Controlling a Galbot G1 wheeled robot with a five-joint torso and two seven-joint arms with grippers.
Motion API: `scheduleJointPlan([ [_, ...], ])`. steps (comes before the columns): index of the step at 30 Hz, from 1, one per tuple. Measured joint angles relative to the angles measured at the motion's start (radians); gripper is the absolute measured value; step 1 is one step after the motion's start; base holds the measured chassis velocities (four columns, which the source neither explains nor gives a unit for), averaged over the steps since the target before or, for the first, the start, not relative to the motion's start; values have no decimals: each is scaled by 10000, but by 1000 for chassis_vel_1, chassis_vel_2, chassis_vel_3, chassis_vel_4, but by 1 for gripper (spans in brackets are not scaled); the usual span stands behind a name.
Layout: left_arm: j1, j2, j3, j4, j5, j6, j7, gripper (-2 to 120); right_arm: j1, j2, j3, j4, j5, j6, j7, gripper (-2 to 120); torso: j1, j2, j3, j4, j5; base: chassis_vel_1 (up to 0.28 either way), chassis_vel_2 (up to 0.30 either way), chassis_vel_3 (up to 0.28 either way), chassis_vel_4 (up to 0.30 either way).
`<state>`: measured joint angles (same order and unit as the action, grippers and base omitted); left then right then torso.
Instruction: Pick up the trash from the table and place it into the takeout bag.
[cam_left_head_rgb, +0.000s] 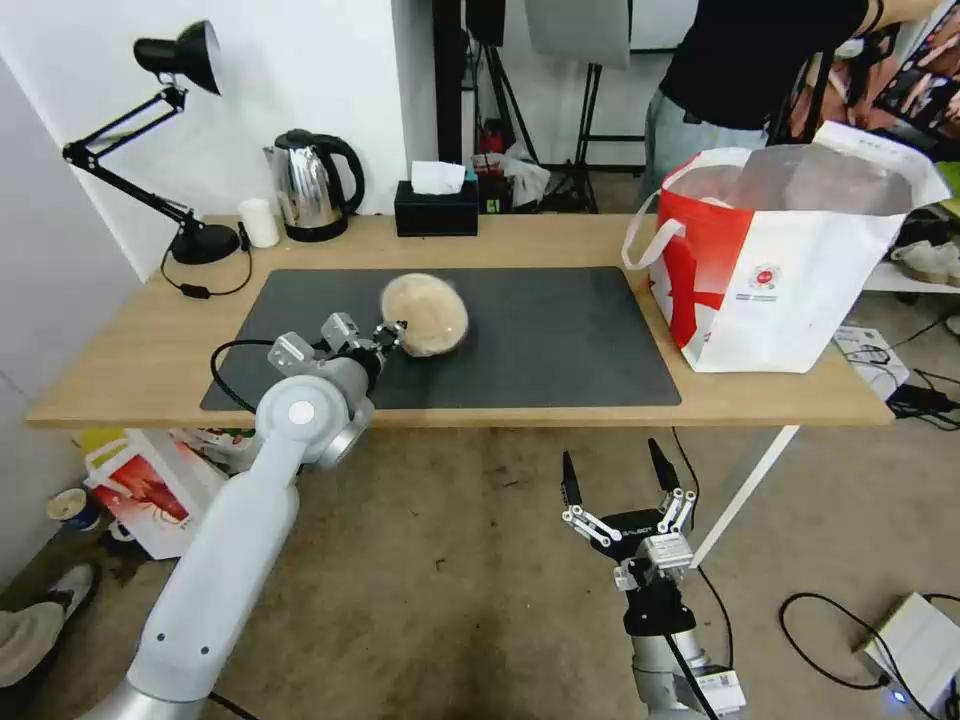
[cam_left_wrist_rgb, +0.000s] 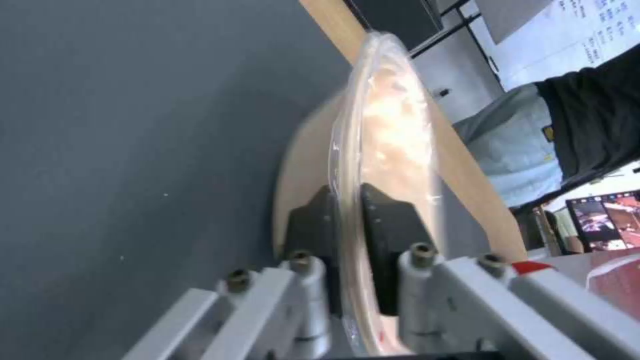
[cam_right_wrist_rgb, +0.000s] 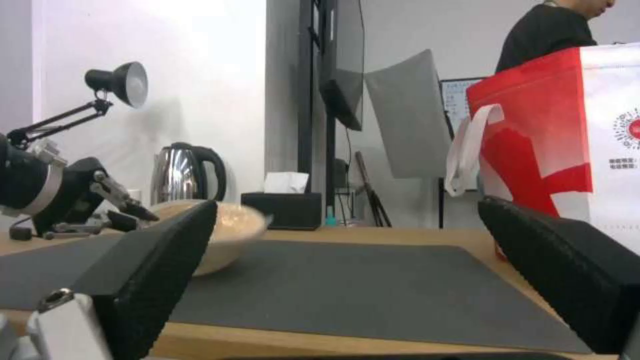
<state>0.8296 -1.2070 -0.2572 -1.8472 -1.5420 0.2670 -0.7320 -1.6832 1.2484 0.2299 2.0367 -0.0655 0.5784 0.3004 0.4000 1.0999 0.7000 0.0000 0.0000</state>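
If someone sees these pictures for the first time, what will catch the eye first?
First, the left gripper pinching the rim of the round beige container, tilted above the dark mat. Next, the big red-and-white takeout bag standing open at the table's right end. The right gripper waits open below the table's front edge.

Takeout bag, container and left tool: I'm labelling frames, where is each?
takeout bag (cam_left_head_rgb: 800, 290): head view, white front panel.
container (cam_left_head_rgb: 428, 312): head view, clear lid.
left tool (cam_left_head_rgb: 392, 335): head view, between fingertips, clamped on the container's rim.
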Motion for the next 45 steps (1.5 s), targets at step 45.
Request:
scheduleJointPlan([
  [45,-1993,874,317,-587,-1380,-12,-58,0,0,0,0,0,0,0,0,100,0,0,0,0,0,0,0,0,0],
])
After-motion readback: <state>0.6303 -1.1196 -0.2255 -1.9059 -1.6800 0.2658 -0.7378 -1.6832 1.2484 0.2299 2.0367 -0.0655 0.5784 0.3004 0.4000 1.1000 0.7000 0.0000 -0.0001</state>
